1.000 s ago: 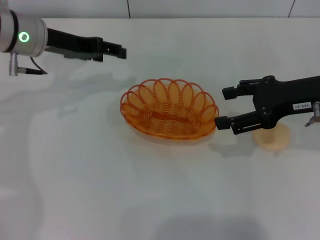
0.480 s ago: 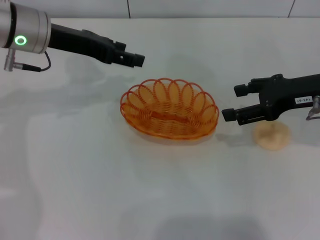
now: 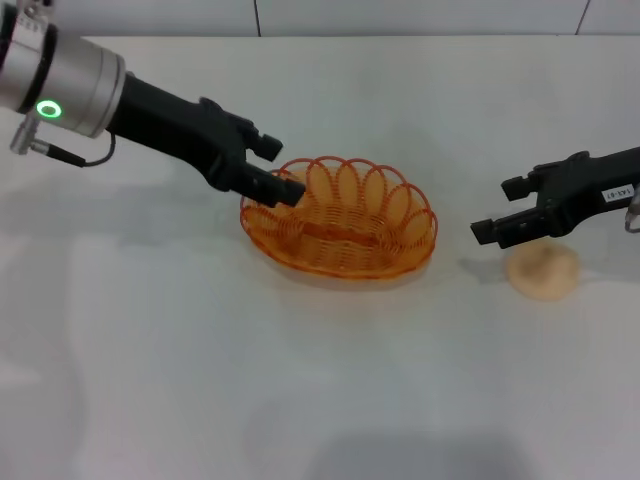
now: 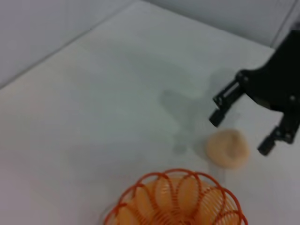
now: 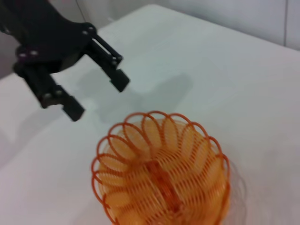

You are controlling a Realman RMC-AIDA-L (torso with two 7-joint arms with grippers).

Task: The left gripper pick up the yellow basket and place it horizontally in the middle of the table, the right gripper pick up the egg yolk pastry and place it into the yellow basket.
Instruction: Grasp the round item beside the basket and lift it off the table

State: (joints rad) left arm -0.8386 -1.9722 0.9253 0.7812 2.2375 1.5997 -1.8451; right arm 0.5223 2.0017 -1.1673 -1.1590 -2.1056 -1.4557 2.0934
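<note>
The yellow basket (image 3: 340, 215) lies lengthwise near the middle of the white table (image 3: 150, 350), with nothing in it. My left gripper (image 3: 279, 171) is open at the basket's left end, one finger (image 3: 288, 195) overlapping the rim in the head view. In the right wrist view the left gripper (image 5: 97, 97) still stands apart from the basket (image 5: 159, 178). The egg yolk pastry (image 3: 541, 272) rests on the table to the right of the basket. My right gripper (image 3: 497, 208) is open just up and left of it, holding nothing. The left wrist view shows the right gripper (image 4: 240, 133) with a finger on either side of the pastry (image 4: 227, 148).
A pale wall runs along the table's far edge (image 3: 300, 36). Bare white surface stretches in front of the basket and to the left of it.
My left gripper has swung right from the far left to the basket's left end. My right gripper has drawn back to the right, away from the basket and toward the pastry.
</note>
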